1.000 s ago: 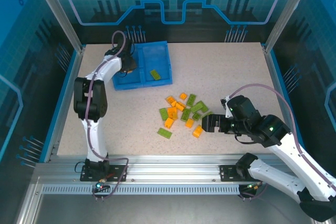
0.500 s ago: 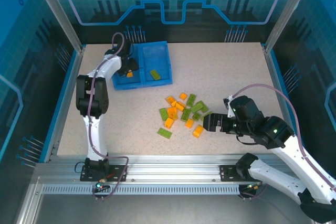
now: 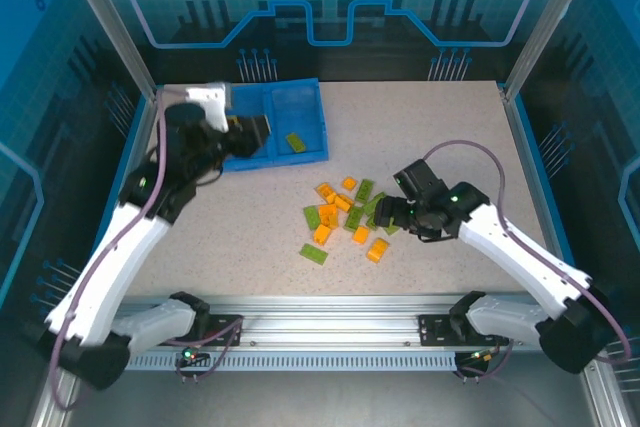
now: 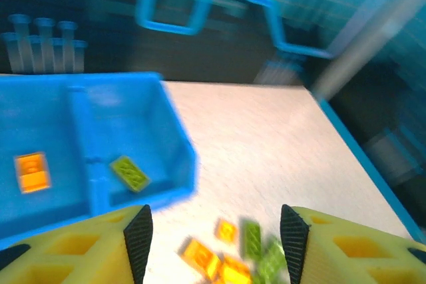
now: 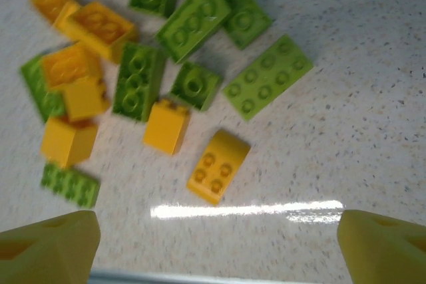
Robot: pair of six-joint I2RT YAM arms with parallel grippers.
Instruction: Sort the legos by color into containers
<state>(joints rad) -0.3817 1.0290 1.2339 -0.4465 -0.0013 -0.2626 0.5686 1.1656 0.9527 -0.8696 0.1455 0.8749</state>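
Observation:
The blue tray (image 3: 283,160) sits at the far left of the table. Its left compartment holds an orange brick (image 4: 32,171) and its right one a green brick (image 4: 130,172) (image 3: 295,142). My left gripper (image 3: 252,134) (image 4: 216,244) hovers over the tray's near side, open and empty. Several orange and green bricks lie in a loose pile (image 3: 345,209) at mid table. The right gripper (image 3: 388,215) (image 5: 213,251) is at the pile's right edge, open wide above the bricks. An orange brick (image 5: 218,165) lies just ahead of its jaws, untouched.
A lone green brick (image 3: 313,254) and an orange brick (image 3: 377,250) lie nearer the front than the pile. Blue frame rails edge the table on both sides, and a metal rail runs along the front.
The left arm has swung up and back, pulling its gripper out of the tray's left compartment. The right gripper has moved left and farther in, up to the pile.

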